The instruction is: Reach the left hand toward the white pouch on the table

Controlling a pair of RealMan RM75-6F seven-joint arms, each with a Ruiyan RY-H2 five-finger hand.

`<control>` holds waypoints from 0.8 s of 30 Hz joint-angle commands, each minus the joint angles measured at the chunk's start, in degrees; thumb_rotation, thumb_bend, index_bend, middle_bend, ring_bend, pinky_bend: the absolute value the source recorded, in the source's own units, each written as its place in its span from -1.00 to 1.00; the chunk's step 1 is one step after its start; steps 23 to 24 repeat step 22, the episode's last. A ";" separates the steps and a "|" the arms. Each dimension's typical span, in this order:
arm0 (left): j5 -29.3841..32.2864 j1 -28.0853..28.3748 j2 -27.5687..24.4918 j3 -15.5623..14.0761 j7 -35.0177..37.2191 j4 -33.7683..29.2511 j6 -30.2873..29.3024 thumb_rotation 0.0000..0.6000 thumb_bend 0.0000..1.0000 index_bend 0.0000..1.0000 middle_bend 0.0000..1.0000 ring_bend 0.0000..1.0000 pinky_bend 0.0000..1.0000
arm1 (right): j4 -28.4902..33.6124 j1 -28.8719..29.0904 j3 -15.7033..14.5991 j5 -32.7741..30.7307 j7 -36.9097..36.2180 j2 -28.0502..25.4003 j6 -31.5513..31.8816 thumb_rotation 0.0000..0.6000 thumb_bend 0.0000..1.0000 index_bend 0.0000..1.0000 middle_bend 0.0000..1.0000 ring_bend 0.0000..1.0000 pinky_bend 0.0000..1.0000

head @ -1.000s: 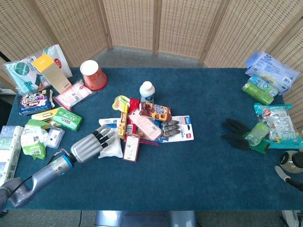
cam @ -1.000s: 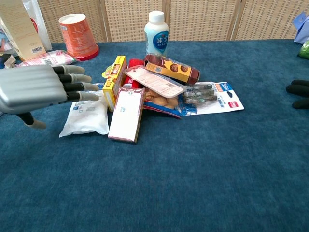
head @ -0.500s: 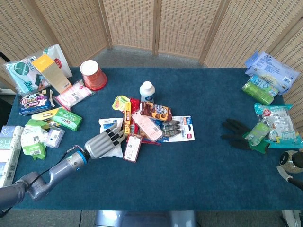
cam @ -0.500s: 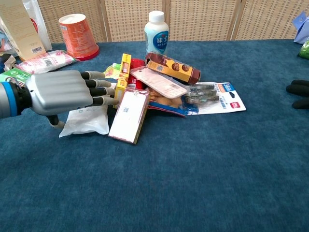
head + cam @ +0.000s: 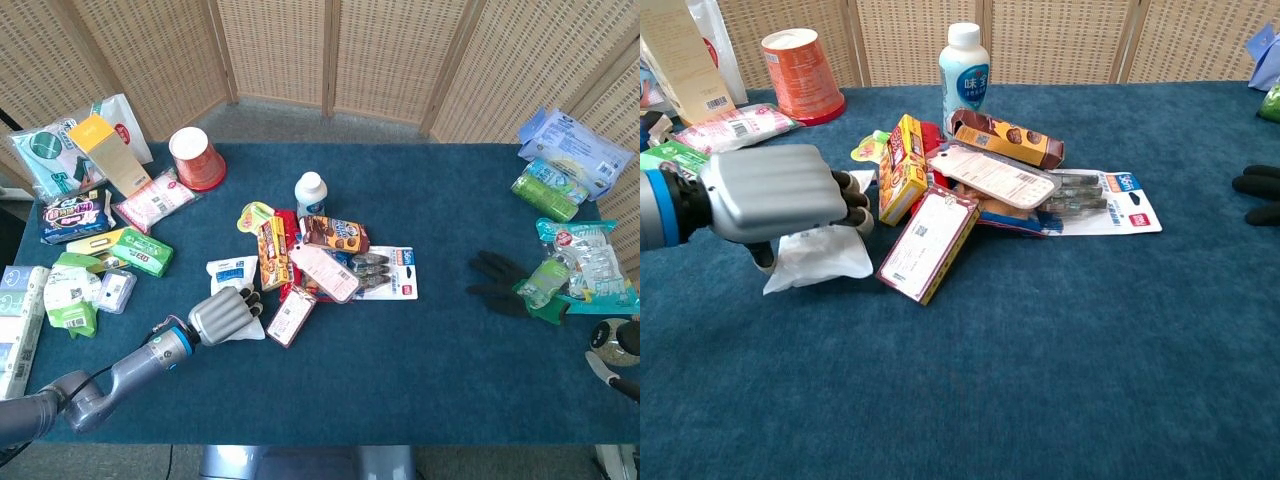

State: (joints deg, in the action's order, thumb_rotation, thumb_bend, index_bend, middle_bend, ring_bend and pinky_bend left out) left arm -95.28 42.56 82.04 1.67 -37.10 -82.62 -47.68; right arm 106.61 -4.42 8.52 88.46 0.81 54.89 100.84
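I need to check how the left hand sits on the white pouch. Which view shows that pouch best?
Chest view: the white pouch bulges below the left hand, whose fingers curl over it. Head view shows only its edges around the hand.

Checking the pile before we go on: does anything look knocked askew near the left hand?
Yes. The maroon-edged box leans tilted against the pile instead of lying flat, and the yellow box has tipped over, its broad face up. The left hand rests curled on the white pouch.
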 commanded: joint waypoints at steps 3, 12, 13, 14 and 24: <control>0.04 -1.27 -5.81 0.08 0.22 -6.92 -4.08 1.00 -1.00 0.74 1.00 0.95 0.89 | 0.17 0.04 -0.10 0.14 0.29 0.11 -0.12 1.00 -1.00 -1.00 -1.00 -1.00 -1.00; -0.01 -2.83 -17.21 2.92 0.18 -19.85 -10.71 1.00 -1.00 0.74 1.00 0.95 0.88 | 0.77 0.08 -0.72 1.17 1.07 0.33 -0.43 1.00 -1.00 -1.00 -1.00 -1.00 -1.00; -0.04 -2.91 -18.28 3.35 0.05 -20.94 -11.31 1.00 -1.00 0.74 1.00 0.95 0.88 | 0.81 0.10 -0.77 1.22 1.16 0.36 -0.51 1.00 -1.00 -1.00 -1.00 -1.00 -1.00; 0.00 -3.03 -19.60 3.94 -0.07 -22.30 -12.04 1.00 -1.00 0.74 1.00 0.95 0.89 | 0.89 0.13 -0.84 1.26 1.25 0.39 -0.62 1.00 -1.00 -1.00 -1.00 -1.00 -1.00; 1.37 -3.35 -25.62 6.63 -0.64 -28.25 -13.97 1.00 -1.00 0.74 1.00 0.95 0.88 | 1.33 0.01 -1.02 1.73 1.34 0.33 -0.43 1.00 -1.00 -1.00 -1.00 -1.00 -1.00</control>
